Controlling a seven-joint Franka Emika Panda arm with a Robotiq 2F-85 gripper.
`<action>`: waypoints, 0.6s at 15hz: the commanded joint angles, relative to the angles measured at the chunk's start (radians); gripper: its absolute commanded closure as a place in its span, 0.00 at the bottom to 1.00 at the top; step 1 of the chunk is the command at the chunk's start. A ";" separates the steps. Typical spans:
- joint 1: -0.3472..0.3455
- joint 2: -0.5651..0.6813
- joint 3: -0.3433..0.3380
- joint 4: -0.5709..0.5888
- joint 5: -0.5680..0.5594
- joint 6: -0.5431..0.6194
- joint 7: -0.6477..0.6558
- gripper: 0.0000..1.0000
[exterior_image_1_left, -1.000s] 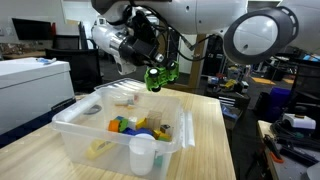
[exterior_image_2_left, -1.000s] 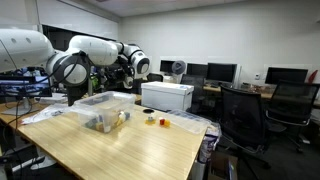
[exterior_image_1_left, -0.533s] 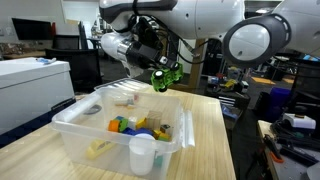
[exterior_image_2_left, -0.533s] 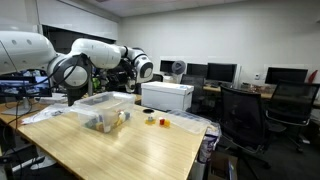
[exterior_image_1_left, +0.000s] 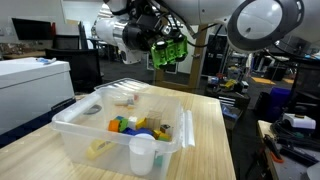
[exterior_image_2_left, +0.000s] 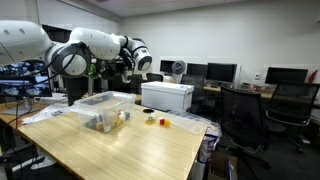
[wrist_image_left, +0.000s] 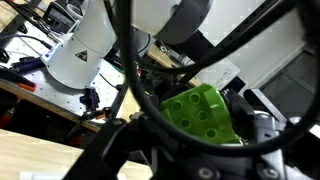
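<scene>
The fingers (exterior_image_1_left: 159, 41) grip a green studded block (wrist_image_left: 200, 115) above the clear bin (exterior_image_1_left: 72, 130).

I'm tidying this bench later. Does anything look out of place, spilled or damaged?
Nothing looks spilled or damaged. A few small toy pieces lie loose on the table, apart from the clear bin that holds the other toys. The gripper holds a green block high in the air.
</scene>
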 joint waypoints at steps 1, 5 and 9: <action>-0.003 -0.044 -0.027 -0.079 -0.036 0.000 0.050 0.55; -0.009 -0.118 -0.012 -0.253 -0.078 0.000 0.080 0.55; -0.024 -0.224 0.024 -0.435 -0.057 -0.002 0.120 0.55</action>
